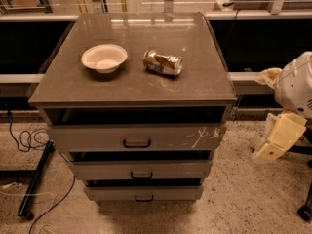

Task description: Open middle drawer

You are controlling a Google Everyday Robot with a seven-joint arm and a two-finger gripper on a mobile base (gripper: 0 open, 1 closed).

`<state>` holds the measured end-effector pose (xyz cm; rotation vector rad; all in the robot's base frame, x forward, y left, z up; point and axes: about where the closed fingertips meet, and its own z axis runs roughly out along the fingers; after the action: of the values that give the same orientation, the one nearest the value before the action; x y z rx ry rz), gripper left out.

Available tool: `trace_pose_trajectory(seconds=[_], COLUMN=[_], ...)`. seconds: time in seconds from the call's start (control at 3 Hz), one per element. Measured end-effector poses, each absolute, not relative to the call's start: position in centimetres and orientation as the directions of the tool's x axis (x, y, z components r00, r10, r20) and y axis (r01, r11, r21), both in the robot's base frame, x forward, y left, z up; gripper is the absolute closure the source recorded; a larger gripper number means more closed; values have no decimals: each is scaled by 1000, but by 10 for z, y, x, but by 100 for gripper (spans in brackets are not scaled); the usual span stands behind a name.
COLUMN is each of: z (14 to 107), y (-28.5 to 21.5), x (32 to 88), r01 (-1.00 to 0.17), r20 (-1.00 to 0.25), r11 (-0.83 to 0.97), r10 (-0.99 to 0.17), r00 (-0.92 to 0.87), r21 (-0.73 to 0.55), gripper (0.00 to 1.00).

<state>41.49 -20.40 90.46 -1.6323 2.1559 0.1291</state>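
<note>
The middle drawer (141, 169) is a plain grey front of medium height with a small black loop handle (141, 175). It sits below the taller scratched top drawer (136, 138) and above the slim bottom drawer (144, 193). All three fronts stand about flush with one another. My gripper (279, 136), cream-coloured on a white arm (296, 84), hangs at the right of the cabinet, about level with the top drawer. It is well apart from the middle drawer's handle and touches nothing.
A white bowl (104, 57) and a crushed can (163, 63) lie on the grey cabinet top (131, 87). Black cables (27, 140) and a black stand leg (35, 186) are on the floor at the left. A chair base (306, 211) is at the far right.
</note>
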Motion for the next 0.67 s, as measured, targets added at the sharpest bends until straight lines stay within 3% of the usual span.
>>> trace_pose_trajectory(seconds=[0.67], z=[888], y=[-187], x=[414], r01=[-946], r20=[-399], r11=[290], r10=[-892], r00=[-211], r21=[-146], gripper=[0])
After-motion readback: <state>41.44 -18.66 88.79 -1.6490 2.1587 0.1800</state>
